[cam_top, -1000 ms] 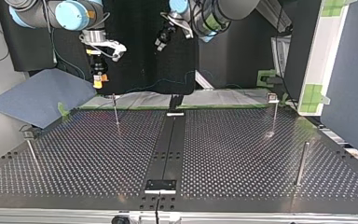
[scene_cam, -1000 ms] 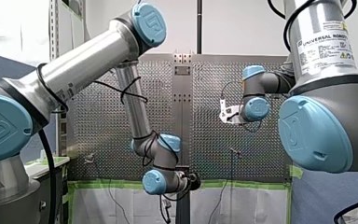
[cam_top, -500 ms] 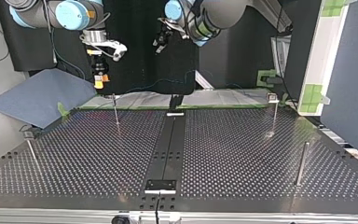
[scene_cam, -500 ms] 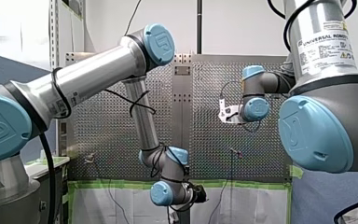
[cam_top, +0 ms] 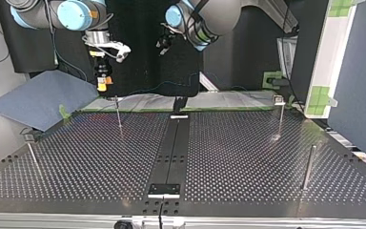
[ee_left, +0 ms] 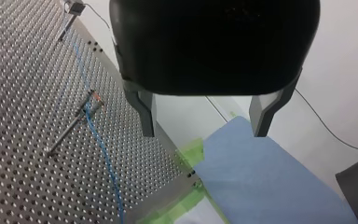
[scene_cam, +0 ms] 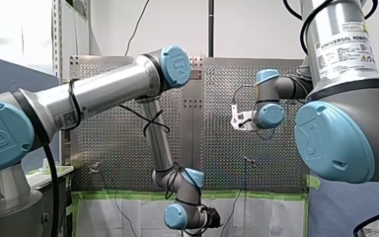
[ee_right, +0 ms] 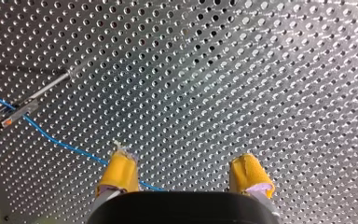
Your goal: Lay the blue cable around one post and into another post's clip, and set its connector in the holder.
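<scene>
My left gripper (ee_left: 204,122) hangs spread and empty, and my right gripper (ee_right: 184,177) is likewise parted, with nothing between its yellow pads (ee_right: 120,171). The blue cable (ee_left: 106,161) lies on the perforated table (ee_left: 23,186) and meets a clip-topped post (ee_left: 72,126). Whether it sits in the clip is unclear, and both ends run out of view, hiding its connector.

I count four posts (cam_top: 118,113) (cam_top: 280,118) (cam_top: 308,167) (cam_top: 32,155) on the table (cam_top: 248,157), at 10, 2, 4 and 8 o'clock; one blue cable (ee_left: 103,156); two grippers, my left gripper (ee_left: 203,134) and my right gripper (ee_right: 185,173); one blue mat (cam_top: 38,100).
</scene>
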Robot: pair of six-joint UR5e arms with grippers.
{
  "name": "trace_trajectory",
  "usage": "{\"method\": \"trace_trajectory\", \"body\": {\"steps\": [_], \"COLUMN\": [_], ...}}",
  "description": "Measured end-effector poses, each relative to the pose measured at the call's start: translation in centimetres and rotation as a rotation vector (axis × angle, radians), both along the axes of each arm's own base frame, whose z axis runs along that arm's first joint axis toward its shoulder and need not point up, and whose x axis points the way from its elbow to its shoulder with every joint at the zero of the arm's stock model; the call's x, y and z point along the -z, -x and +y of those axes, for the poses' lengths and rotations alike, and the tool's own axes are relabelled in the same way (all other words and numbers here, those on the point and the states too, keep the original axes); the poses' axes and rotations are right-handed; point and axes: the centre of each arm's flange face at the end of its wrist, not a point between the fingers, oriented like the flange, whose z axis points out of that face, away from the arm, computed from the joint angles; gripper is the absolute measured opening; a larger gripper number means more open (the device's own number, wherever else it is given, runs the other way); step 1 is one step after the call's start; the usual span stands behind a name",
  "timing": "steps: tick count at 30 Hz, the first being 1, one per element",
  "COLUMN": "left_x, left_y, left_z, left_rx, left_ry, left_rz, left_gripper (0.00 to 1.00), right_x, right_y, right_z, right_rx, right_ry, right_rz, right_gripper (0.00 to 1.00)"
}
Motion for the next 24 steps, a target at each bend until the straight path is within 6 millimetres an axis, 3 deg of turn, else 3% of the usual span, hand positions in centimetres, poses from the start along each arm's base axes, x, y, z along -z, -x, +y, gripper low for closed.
{"method": "trace_trajectory", "body": {"steps": [16,24], "left_x": [5.2,8.2], "left_y": [-0.5,-1.8], "left_z": [-1.8,-2.1], "left_rx": [-0.011,-0.036], "left_ry": [0.092,0.153], "left_rz": [0.092,0.136], "left_gripper": [0.99,0.99], "right_x": [0.0,-0.1], "right_y": [-0.4,-0.7], "right_z": [0.2,0.3], "right_rx": [-0.017,-0.026], "right_ry": [0.001,0.006], "right_rz": [-0.006,-0.009], "right_gripper": [0.98,0.98]}}
